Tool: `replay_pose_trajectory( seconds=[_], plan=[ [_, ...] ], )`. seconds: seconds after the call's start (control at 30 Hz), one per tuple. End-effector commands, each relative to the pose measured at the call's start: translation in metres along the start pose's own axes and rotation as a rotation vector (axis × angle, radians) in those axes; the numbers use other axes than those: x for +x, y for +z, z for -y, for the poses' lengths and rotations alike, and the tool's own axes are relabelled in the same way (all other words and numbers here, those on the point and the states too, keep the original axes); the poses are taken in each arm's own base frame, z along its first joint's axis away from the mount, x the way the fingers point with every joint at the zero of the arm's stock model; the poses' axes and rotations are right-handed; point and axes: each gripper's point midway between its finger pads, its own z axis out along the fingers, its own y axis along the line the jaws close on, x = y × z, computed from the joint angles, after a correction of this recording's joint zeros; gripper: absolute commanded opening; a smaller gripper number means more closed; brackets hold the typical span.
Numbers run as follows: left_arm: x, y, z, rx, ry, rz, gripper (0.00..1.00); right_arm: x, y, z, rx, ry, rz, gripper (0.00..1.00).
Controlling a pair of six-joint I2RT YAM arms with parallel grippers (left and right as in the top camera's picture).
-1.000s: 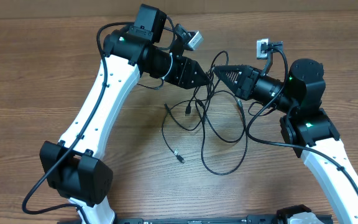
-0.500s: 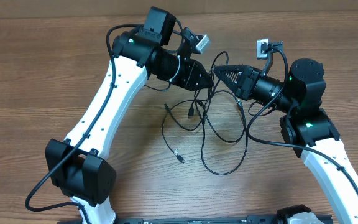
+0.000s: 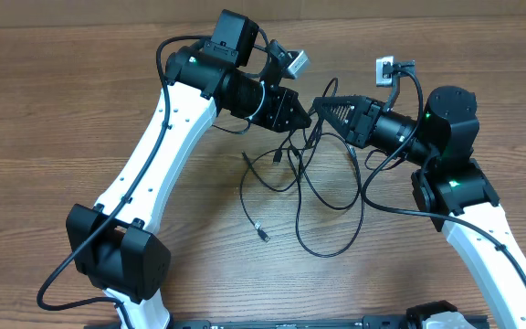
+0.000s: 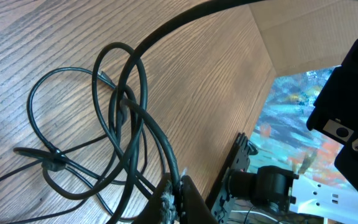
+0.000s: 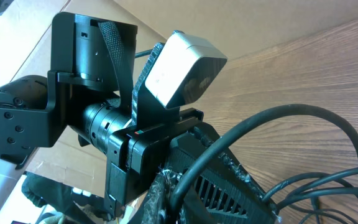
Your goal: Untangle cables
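Note:
The cables (image 3: 301, 175) are thin black cords lying in tangled loops on the wooden table between the two arms, with a small plug (image 3: 263, 233) at one loose end. My left gripper (image 3: 306, 116) is shut on a strand at the top of the tangle. In the left wrist view its jaws (image 4: 178, 180) pinch one cord, and loops of the cables (image 4: 126, 118) spread above and to the left of them. My right gripper (image 3: 326, 107) faces it tip to tip, a little apart. It is shut (image 5: 171, 180) on another cable strand (image 5: 247, 134) that arcs away to the right.
The wooden table (image 3: 62, 119) ends at a brown cardboard wall (image 3: 482, 9) along the back. The left arm's wrist camera (image 5: 185, 68) sits right in front of the right gripper. Thicker black arm cables (image 3: 386, 201) hang by the right arm.
My left gripper moved right toward the right gripper and closed on a cable strand. The upper loops shifted slightly. The right arm stayed put.

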Motion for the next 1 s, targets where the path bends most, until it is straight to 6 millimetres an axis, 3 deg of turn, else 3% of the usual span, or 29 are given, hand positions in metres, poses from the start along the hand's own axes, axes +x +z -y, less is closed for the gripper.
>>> replay_pose_trajectory(
  seconds=[0.0,0.23,0.33,0.43,0.5,0.7,0.97],
  plan=[
    [-0.003,0.002,0.008,0.031,0.016,0.000,0.04,-0.009,-0.003,-0.017,-0.031,-0.042,0.020,0.04],
    [-0.004,-0.003,0.007,0.052,0.028,0.011,0.06,-0.012,-0.003,-0.015,-0.016,-0.041,0.036,0.04],
    [-0.004,-0.005,0.016,0.108,0.053,0.011,0.33,-0.013,-0.003,-0.014,-0.012,-0.042,0.041,0.04],
    [-0.001,-0.005,0.030,0.186,0.112,0.006,0.49,-0.015,-0.003,-0.012,0.001,-0.041,0.054,0.04],
    [0.004,-0.003,0.033,0.189,0.122,-0.010,0.50,-0.018,-0.004,-0.009,0.017,-0.040,0.070,0.04],
    [0.018,-0.001,0.009,0.054,0.071,-0.069,0.43,-0.032,-0.006,0.004,0.092,-0.030,0.152,0.04],
    [0.018,-0.001,0.011,0.060,0.082,-0.069,0.46,-0.039,-0.008,0.010,0.127,-0.004,0.193,0.04]
  ],
)
